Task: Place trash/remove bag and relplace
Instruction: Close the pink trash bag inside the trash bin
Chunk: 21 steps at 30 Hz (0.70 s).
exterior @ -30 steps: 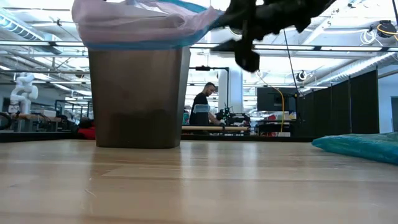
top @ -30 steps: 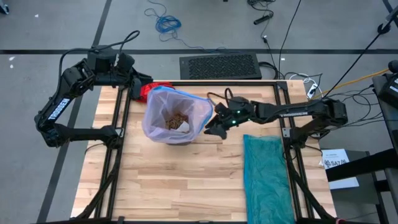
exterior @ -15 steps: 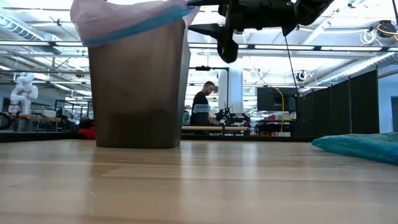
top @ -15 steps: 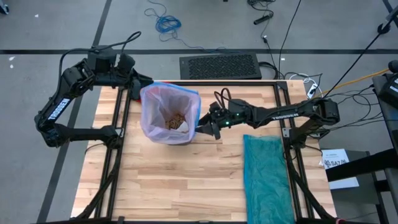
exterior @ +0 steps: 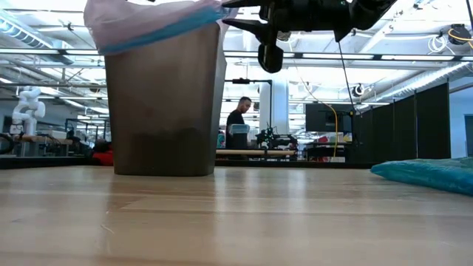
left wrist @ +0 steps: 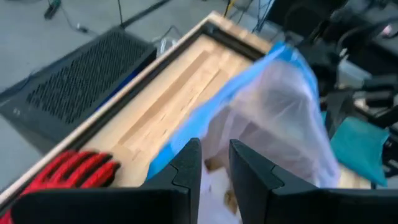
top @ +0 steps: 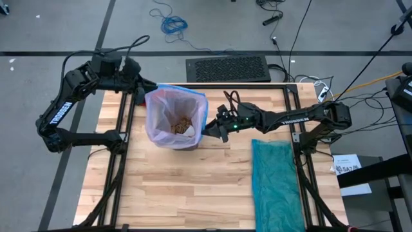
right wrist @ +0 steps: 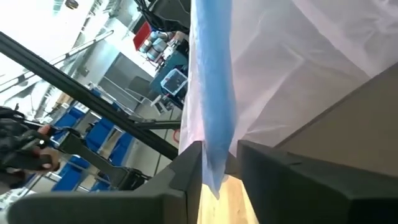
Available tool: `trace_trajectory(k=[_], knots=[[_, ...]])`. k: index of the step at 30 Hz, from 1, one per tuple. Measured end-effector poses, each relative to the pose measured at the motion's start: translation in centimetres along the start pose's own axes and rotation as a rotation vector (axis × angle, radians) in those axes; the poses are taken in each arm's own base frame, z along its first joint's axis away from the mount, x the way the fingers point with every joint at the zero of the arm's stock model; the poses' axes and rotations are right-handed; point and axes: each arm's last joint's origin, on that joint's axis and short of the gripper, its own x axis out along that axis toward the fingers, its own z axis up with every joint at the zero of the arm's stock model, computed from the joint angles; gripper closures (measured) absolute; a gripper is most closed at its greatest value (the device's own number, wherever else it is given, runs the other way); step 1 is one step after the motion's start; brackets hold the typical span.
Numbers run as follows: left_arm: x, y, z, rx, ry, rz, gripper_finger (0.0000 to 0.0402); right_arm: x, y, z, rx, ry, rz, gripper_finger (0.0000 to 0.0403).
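1. The bag [top: 175,118] lines the bin [exterior: 164,111] at the table's [top: 193,187] back left, with the trash [top: 182,125] inside.
2. The right gripper [top: 207,131] pinches the bag's blue hem at the bin's right rim.
3. The left gripper [top: 145,90] is part open by the hem at the far-left rim.
4. A teal bag [top: 277,183] lies well apart.

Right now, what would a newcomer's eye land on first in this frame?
The bin near the table's back edge, its lilac bag lifted off the rim on both sides. The left gripper is part open by the bag's blue hem at the back-left, and the right gripper has the hem between its fingers on the opposite side. Brown trash lies inside, and a teal bag lies flat at the front right.
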Motion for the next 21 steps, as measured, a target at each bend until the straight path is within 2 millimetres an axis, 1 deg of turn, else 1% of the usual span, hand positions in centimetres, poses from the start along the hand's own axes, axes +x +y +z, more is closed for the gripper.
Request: trace_trajectory(k=[3,8,12,16,21], knots=[[0.1,0.2,-0.5,-0.001,0.051,0.028,0.0304,0.0,0.0,0.0,0.006,0.012,0.011,0.0318],[0.1,0.6,-0.7,0.024,0.073,0.166,0.0269,0.0,0.1,-0.1,0.017,0.022,0.019,0.0317],[0.1,0.6,-0.6,0.026,0.065,0.173,0.0248,0.1,0.2,-0.2,0.02,0.024,0.022,0.0317],[0.2,0.6,-0.6,0.025,0.071,0.17,0.0242,0.1,0.2,-0.2,0.02,0.024,0.022,0.0317],[1.5,1.0,-0.3,0.023,0.106,0.171,0.0242,0.1,0.2,-0.2,0.02,0.025,0.021,0.0316]])
